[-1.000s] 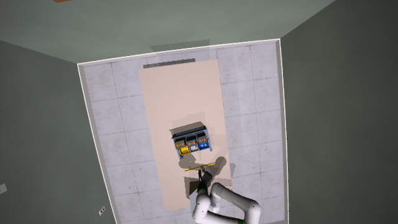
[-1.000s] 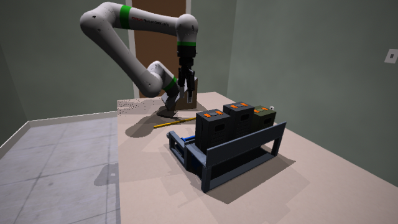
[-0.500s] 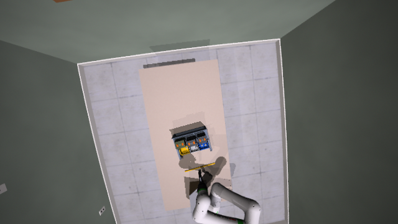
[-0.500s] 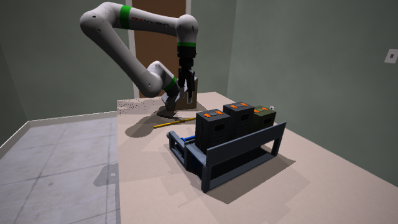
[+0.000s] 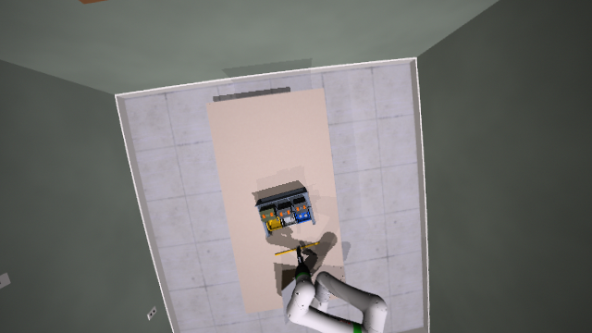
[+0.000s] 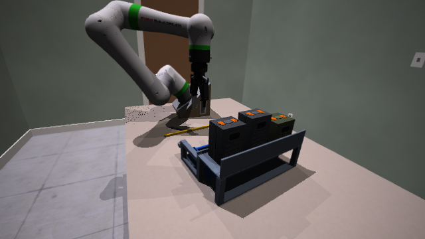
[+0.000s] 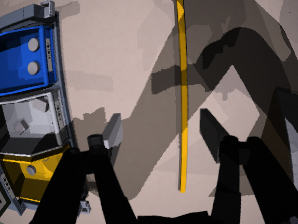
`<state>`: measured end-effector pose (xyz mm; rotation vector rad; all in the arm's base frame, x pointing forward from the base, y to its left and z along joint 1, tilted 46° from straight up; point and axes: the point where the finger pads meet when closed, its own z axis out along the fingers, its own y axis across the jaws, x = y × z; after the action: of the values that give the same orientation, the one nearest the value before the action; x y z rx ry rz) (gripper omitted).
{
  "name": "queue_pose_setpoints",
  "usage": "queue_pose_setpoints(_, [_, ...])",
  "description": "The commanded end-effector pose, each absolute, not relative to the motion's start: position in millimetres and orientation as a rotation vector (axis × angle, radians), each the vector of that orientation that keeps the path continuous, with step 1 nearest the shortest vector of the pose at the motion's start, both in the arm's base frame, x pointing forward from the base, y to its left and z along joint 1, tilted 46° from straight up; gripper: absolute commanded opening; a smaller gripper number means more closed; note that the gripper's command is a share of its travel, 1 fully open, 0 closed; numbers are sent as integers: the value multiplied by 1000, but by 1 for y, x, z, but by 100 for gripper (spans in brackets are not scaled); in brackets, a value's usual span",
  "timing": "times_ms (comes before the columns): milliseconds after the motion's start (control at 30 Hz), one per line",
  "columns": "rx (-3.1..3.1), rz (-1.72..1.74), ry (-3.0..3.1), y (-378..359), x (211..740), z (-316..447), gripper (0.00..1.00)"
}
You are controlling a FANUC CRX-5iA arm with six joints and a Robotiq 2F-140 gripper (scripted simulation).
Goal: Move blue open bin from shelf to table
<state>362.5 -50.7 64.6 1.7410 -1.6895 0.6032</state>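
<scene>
Finding: the gripper (image 5: pixel 299 250) (image 6: pixel 198 99) (image 7: pixel 161 122) stands a little over half open, nothing held, above the yellow strip (image 5: pixel 287 251) (image 6: pixel 186 131) (image 7: pixel 183 100). The blue open bin (image 5: pixel 303 217) (image 6: pixel 201 147) (image 7: pixel 17 60) sits on the shelf (image 5: pixel 314 219) (image 6: pixel 262 154) (image 7: pixel 61 75) — at twelve o'clock from the gripper in the top view, ten o'clock in the wrist view. Judgement: approach must cross to that end bin before any grasp.
</scene>
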Motion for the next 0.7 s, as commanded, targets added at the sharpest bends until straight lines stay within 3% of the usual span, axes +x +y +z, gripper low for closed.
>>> queue_pose_setpoints(0, [1741,603,-1690,-51,363,65,57])
queue_pose_setpoints(100, [1741,603,-1690,-51,363,65,57])
queue_pose_setpoints(267, [1741,603,-1690,-68,409,74,57])
queue_pose_setpoints(667, [1741,603,-1690,-68,409,74,57])
